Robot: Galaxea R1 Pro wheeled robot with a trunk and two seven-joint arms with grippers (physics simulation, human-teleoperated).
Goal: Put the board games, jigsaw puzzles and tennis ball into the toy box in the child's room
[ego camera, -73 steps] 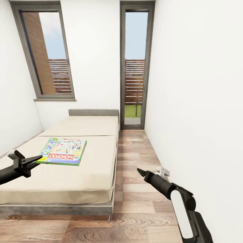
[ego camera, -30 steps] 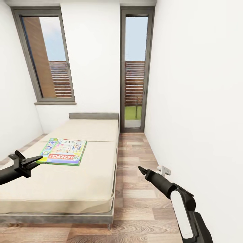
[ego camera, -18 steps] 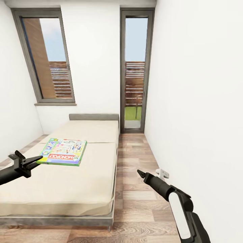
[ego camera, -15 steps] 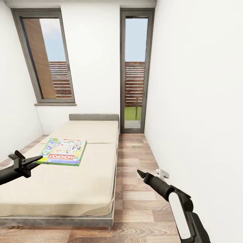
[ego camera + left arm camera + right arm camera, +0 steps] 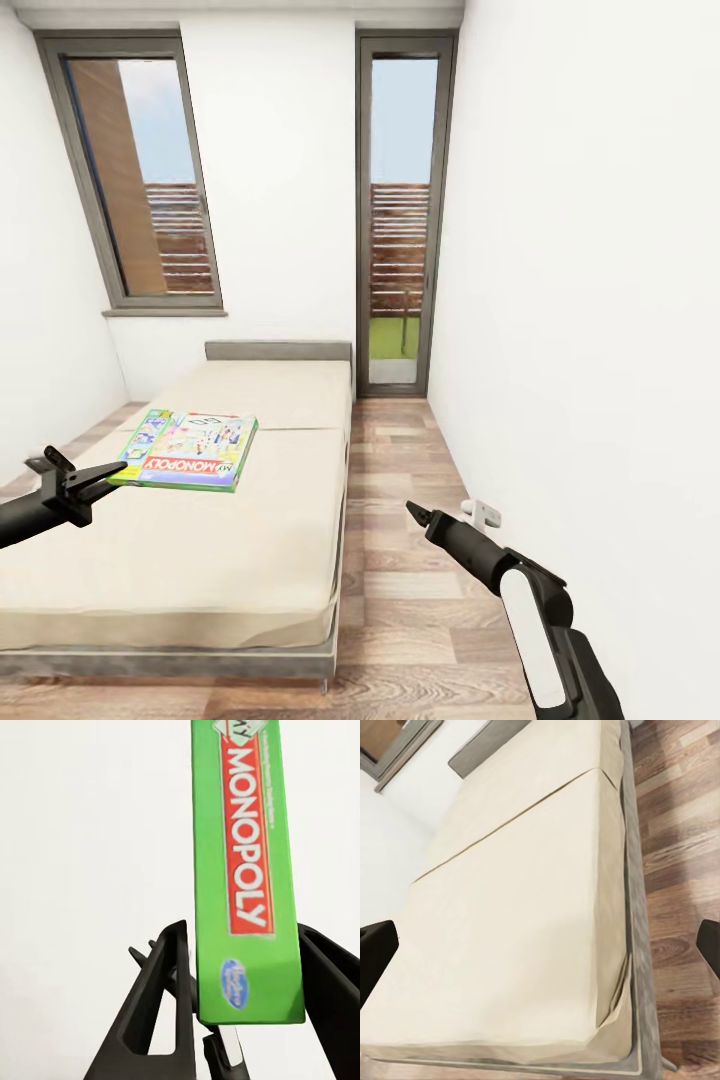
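A green Monopoly board game (image 5: 186, 449) hangs level over the bed (image 5: 230, 540), held at its near left corner by my left gripper (image 5: 105, 470). In the left wrist view the box's green edge (image 5: 244, 862) runs between the two black fingers (image 5: 169, 982), which are shut on it, with white wall behind. My right gripper (image 5: 412, 510) hovers over the wooden floor beside the bed; its fingers stand wide apart at the edges of the right wrist view, open and empty, above the bare mattress (image 5: 525, 930). The table, toy box, puzzles and tennis ball are out of view.
A narrow strip of wooden floor (image 5: 410, 470) runs between the bed and the white right wall, which is bare. A glass door (image 5: 400, 210) and a window (image 5: 140, 170) stand in the far wall.
The whole view has shifted slightly, so the camera has moved and the bed sits a little lower in the picture. The board game stays in my left gripper. Both arms keep their pose.
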